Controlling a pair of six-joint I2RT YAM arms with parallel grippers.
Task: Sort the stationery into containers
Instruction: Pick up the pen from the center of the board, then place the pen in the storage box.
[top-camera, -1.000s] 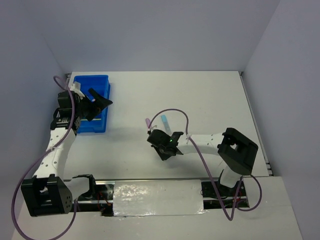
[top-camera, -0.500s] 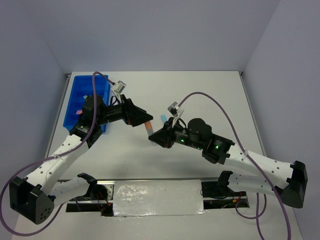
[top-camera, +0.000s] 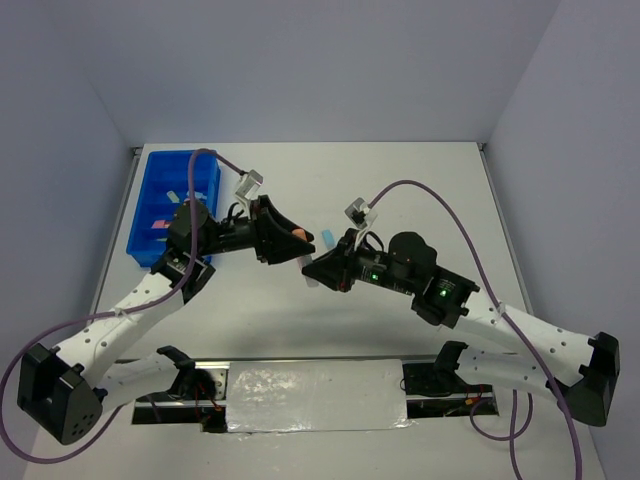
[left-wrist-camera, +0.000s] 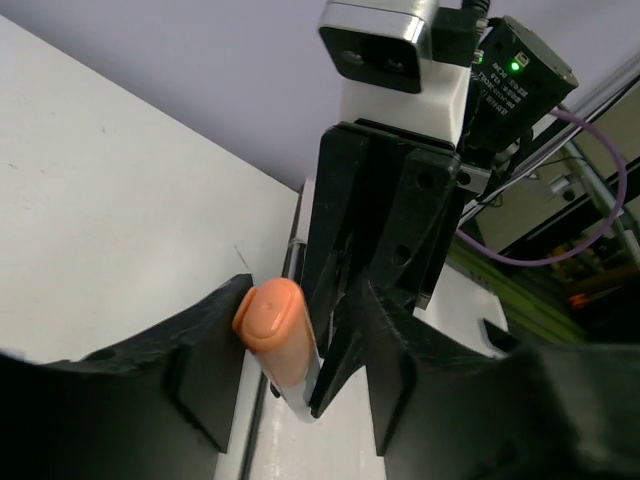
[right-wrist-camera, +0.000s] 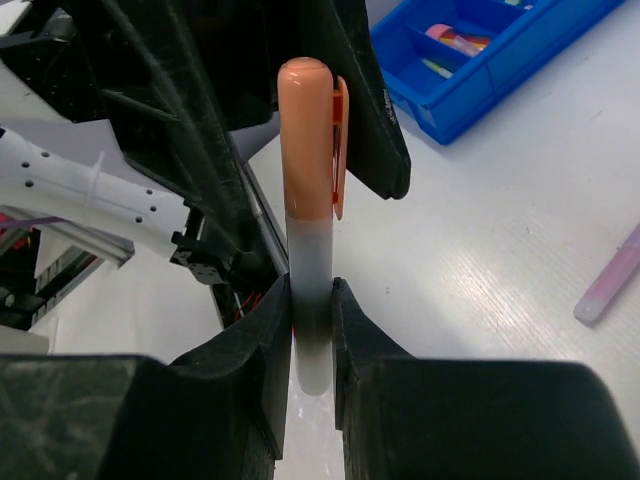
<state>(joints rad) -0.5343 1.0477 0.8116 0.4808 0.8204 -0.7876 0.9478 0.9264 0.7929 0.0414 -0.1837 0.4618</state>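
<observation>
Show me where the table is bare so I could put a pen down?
Bare table lies along the far edge, from the blue tray to the right wall, and in the near middle before the shiny strip. Crowded: the centre, where the left gripper and right gripper meet at the orange-capped marker.

1. Left gripper: own dark fingers rise from the bottom edge, spread apart, and bracket a marker.
2. Orange-capped marker: rounded cap end towards the lens, pale barrel running down and away. Cap sits just beside the left-hand finger and clear of the right-hand one.
3. Right gripper: black, reaching in from above. Its fingers close on the marker's pale lower barrel.
4. Grey camera module sits on top of that gripper, with a green light lit on the housing behind.
5. Purple cable loops at right.
6. White table at left, pale wall above it.
</observation>
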